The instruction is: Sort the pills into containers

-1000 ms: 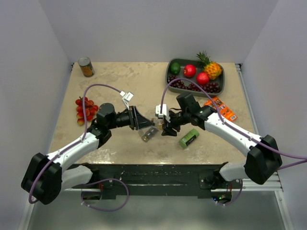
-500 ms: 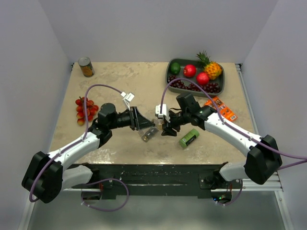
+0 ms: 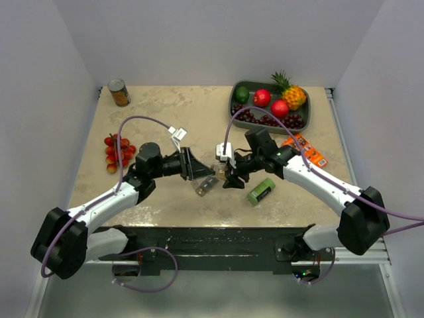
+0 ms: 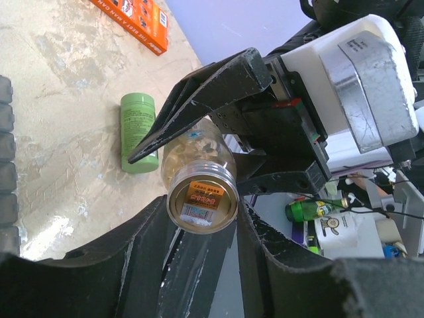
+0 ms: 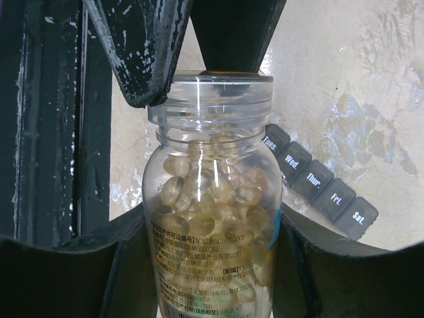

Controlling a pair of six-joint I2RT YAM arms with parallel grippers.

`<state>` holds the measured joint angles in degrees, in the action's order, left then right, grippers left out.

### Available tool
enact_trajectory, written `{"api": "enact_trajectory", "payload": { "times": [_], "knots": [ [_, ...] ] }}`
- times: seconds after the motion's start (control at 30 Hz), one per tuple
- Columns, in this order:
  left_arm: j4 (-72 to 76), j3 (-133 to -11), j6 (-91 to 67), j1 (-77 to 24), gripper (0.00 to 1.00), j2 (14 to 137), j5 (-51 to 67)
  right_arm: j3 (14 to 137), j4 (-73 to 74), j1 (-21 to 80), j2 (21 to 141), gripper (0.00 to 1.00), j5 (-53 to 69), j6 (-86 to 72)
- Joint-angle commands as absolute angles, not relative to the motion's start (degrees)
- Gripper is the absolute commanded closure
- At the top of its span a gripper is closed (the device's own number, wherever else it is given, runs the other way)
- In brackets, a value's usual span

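Beige marbled table (image 3: 165, 112) between white walls, and near its middle the two arms meet on a small clear bottle (image 5: 212, 218). The right pincer (image 5: 213, 245) is clamped on the bottle's body. The left pincer (image 4: 202, 215) pinches the gold-topped cap end from both sides. Pale amber pills (image 5: 199, 192) fill the bottle, at lower centre of the right wrist view. The containers (image 5: 322, 187), a grey strip lettered Tues to Sat with lids down, lie on the table at that view's right. A green canister (image 3: 261, 191) lies right of centre in the top view.
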<state>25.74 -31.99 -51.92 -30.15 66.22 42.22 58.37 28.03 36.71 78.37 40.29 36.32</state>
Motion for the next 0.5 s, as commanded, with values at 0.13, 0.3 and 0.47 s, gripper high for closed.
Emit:
{"api": "enact_trajectory", "payload": {
  "times": [0.13, 0.3, 0.47],
  "knots": [
    [20.14, -35.33, -46.24, -31.99, 0.95, 68.29, 44.03, 60.38, 23.11, 36.65, 77.34, 0.98, 48.51, 34.10],
    [7.40, -39.97, -34.47, -31.99, 0.95, 70.21, 45.26, 60.12, 23.38, 36.65, 77.17, 0.98, 50.54, 34.45],
    [1.49, -43.07, -26.64, -31.99, 0.94, 72.86, 48.60, 60.12, 23.82, 36.65, 76.73, 0.98, 52.64, 34.89]
  ]
}}
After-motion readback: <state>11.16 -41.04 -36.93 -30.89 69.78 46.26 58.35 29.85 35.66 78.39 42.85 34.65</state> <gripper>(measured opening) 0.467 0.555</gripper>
